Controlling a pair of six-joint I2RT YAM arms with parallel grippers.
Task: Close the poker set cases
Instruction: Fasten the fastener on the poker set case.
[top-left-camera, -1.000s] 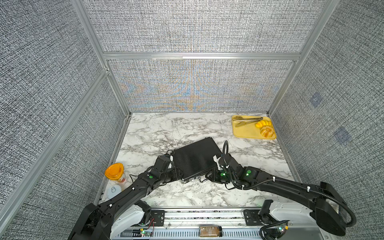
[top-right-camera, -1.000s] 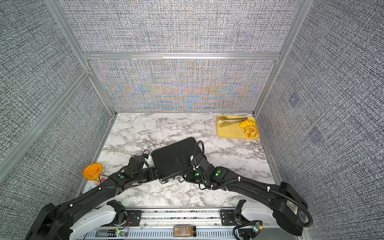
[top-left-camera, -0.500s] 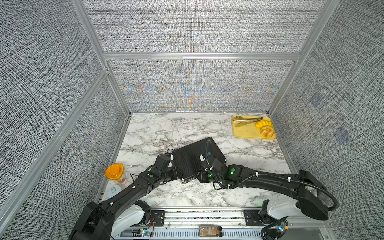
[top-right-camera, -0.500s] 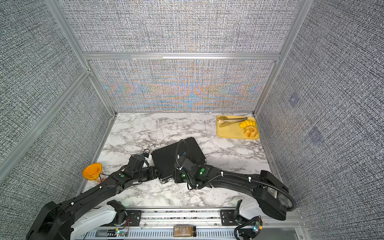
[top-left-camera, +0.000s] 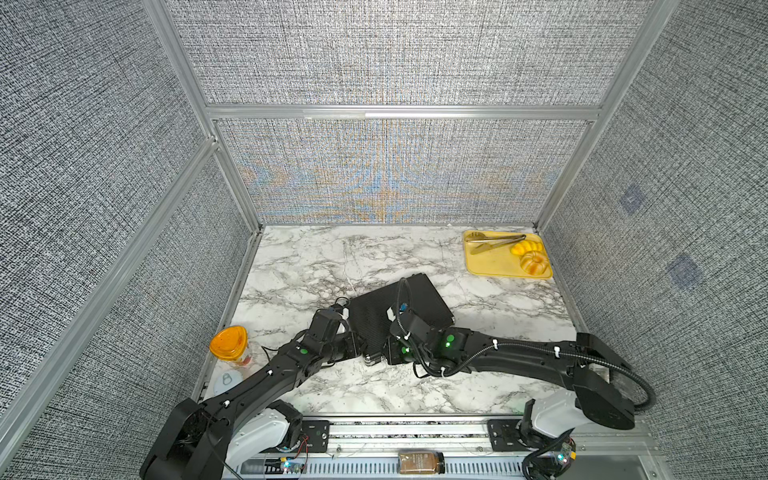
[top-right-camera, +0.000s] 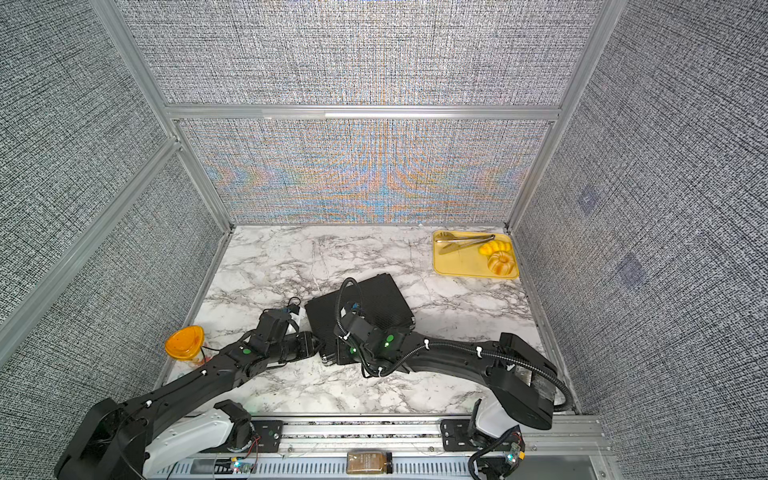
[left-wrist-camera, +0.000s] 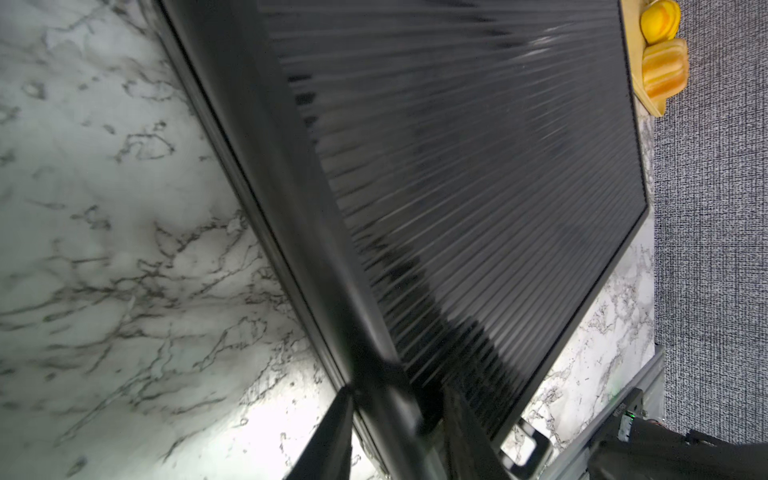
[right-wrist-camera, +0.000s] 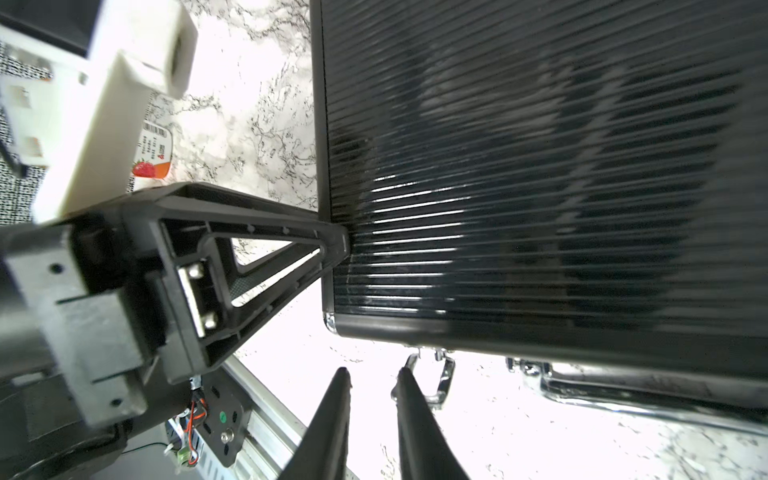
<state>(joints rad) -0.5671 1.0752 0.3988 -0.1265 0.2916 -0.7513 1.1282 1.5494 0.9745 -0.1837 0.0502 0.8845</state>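
Case (top-left-camera: 399, 307) lies lid-down on the surface (top-left-camera: 332, 257), and the left fingers (left-wrist-camera: 328, 440) pinch its side edge. Right fingers (right-wrist-camera: 328, 428), barely parted and empty, sit at the front latch (right-wrist-camera: 436, 374).

- You see one poker set case (top-left-camera: 419, 299): black, rectangular, with a finely ribbed lid (right-wrist-camera: 540, 166) and smooth dark edging.
- The lid is down flat on the base.
- The case lies flat on the marble table (top-left-camera: 324, 257), about mid-width and toward the near edge, turned askew.
- On its near side, note a silver latch (right-wrist-camera: 436, 374) standing out, with a silver handle (right-wrist-camera: 644, 395) beside it.
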